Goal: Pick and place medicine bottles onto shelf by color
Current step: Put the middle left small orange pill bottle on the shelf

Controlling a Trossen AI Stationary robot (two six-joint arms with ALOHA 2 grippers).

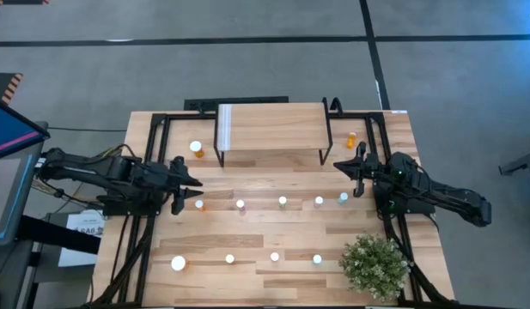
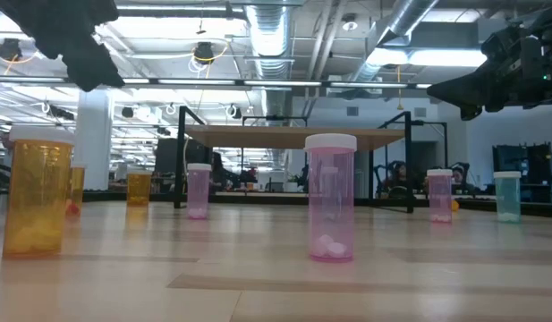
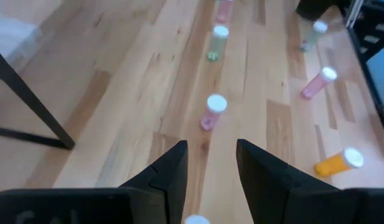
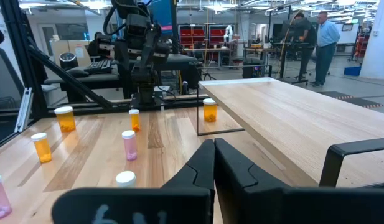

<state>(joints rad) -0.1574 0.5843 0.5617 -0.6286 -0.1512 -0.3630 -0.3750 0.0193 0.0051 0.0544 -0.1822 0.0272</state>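
Note:
The shelf (image 1: pixel 273 133) stands at the table's far middle, its white ribbed strip (image 1: pixel 224 127) at the left end and nothing on its top. Medicine bottles stand upright on their bases in two rows on the table: a middle row from orange (image 1: pixel 199 204) through pink (image 1: pixel 240 205) to teal (image 1: pixel 343 198), and a near row starting with a large orange one (image 1: pixel 178 263). Another large orange bottle (image 1: pixel 196 148) stands left of the shelf. My left gripper (image 1: pixel 194 187) hovers open above the small orange bottle, whose cap (image 3: pixel 196 219) shows between the fingers. My right gripper (image 1: pixel 355 167) is shut, raised off the shelf's right end.
A green potted plant (image 1: pixel 374 266) sits at the table's near right corner. A small orange bottle (image 1: pixel 351 137) lies right of the shelf, near the black frame (image 1: pixel 380 129). People stand in the room beyond (image 4: pixel 325 37). Bare wood lies between the shelf and the middle row.

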